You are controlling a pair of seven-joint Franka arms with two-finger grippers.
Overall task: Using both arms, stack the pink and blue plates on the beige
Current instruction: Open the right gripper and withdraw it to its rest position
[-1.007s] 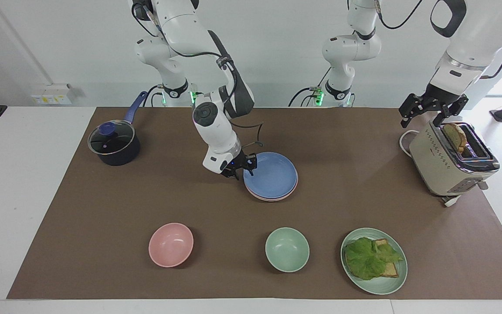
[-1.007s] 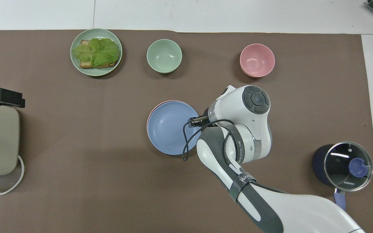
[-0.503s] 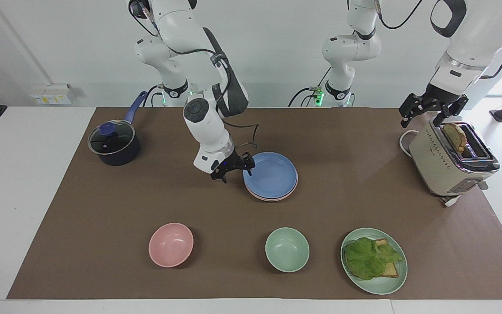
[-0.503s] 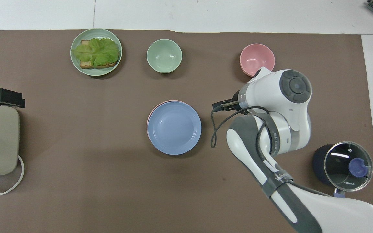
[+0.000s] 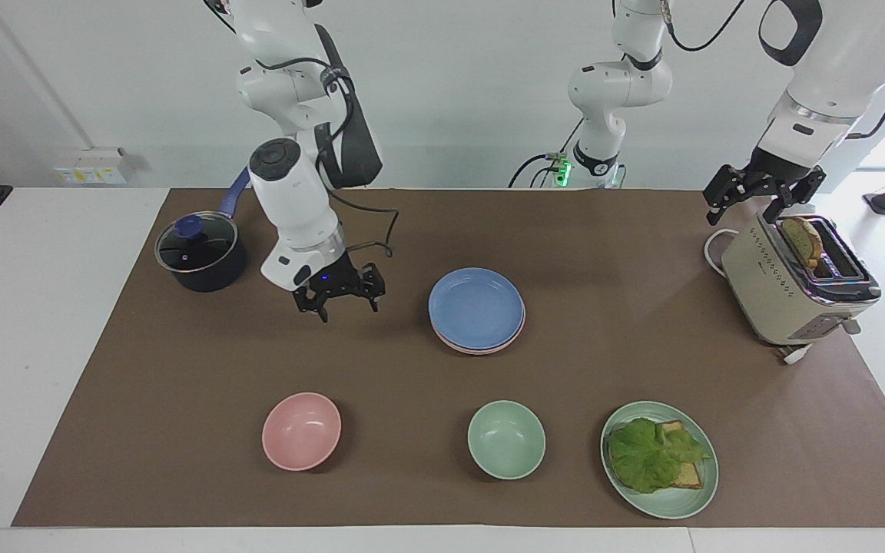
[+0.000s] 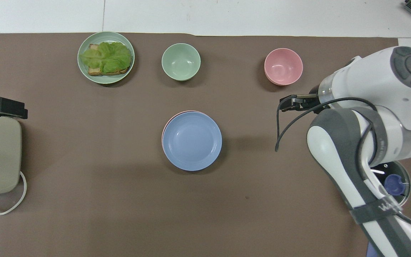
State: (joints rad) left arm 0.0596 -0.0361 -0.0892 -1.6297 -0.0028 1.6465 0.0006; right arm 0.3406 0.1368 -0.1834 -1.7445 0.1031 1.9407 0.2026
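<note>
No complete text readable; only partial white lettering seen on grey strap of right arm, word not made out.

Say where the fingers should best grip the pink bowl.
Probably the pink bowl by its rim, coming straight down with one finger inside the wall and one outside: it stands upright, open side up, with bare mat all around it.
</note>
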